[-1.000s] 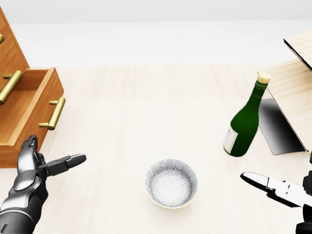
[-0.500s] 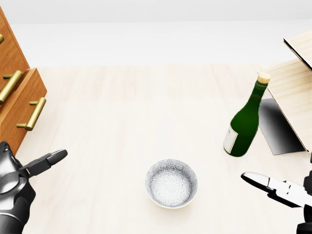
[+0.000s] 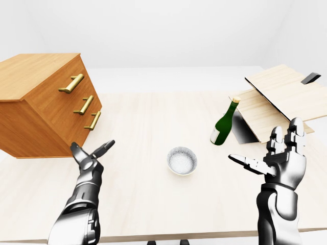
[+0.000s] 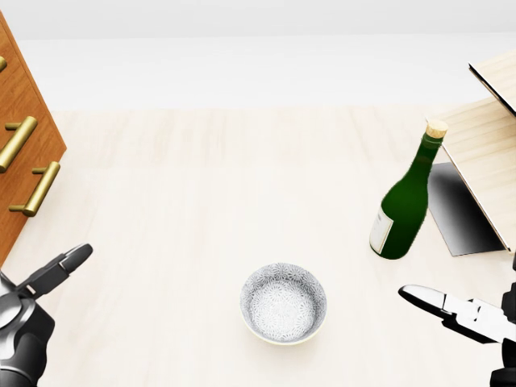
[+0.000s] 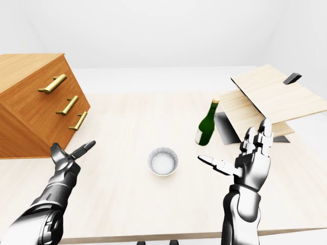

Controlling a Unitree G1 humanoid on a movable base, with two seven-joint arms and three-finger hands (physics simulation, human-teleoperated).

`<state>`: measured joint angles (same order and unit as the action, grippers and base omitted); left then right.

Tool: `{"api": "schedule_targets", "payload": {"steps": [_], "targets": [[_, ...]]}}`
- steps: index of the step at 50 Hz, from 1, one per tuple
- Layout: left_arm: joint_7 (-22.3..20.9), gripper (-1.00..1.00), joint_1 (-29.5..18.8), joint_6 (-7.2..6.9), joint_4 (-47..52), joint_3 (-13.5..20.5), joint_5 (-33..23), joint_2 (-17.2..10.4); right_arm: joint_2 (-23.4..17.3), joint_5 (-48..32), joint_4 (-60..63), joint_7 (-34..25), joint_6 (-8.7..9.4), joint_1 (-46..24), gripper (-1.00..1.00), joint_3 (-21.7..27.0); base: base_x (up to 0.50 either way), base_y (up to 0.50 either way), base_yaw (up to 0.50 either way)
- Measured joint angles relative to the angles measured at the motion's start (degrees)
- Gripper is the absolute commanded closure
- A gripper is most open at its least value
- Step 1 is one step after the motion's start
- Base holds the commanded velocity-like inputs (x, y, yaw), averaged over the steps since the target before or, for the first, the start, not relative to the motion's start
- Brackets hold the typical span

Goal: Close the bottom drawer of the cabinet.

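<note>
The wooden cabinet (image 3: 46, 104) stands at the left of the table, with three brass handles. Its bottom drawer (image 3: 94, 121) sits flush with the cabinet face; its handle also shows in the head view (image 4: 32, 190). My left hand (image 3: 89, 155) is open and empty, just below and right of the cabinet's lower corner, not touching it. My right hand (image 3: 278, 155) is open and empty, raised at the right, away from the cabinet.
A patterned bowl (image 3: 182, 160) sits mid-table. A green corked bottle (image 3: 224, 124) stands right of it, beside a tilted light-wood board structure (image 3: 278, 97). The table edge runs along the bottom of the eye views.
The bottom drawer has slid from well open into the cabinet until flush. My left hand moved left and down with it. The right hand has not moved.
</note>
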<state>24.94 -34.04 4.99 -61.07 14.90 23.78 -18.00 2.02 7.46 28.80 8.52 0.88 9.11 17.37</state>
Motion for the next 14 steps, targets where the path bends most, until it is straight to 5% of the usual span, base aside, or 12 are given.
{"api": "schedule_targets", "payload": {"steps": [14], "targets": [[-0.92,-1.00,1.36,0.01,2.63,0.53,2.74,0.27,-0.02,0.06,0.40,0.01,0.32,-0.03,-1.00,0.03,0.00,0.00,0.00]]}}
